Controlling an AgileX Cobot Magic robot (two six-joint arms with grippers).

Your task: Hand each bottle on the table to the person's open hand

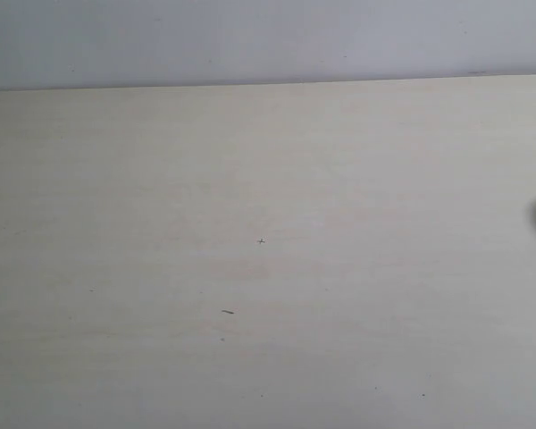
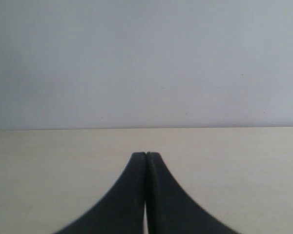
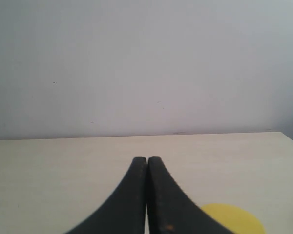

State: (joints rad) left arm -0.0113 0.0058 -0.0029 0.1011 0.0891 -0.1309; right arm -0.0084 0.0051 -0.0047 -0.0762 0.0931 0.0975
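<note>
A broad, pale beige wood-grain tabletop (image 1: 250,197) stretches back to a plain light grey wall (image 1: 250,40). The left jaws, black and curved, are clenched tip to tip with nothing between them; only bare tabletop lies ahead of them. The right jaws are likewise pressed together and grip nothing. A bright yellow rounded object (image 3: 234,219) rests on the tabletop well below the right jaws, off to their right and partly hidden behind one of them. It is cropped, so its full shape cannot be told. The exterior view shows only a sliver of it.
</note>
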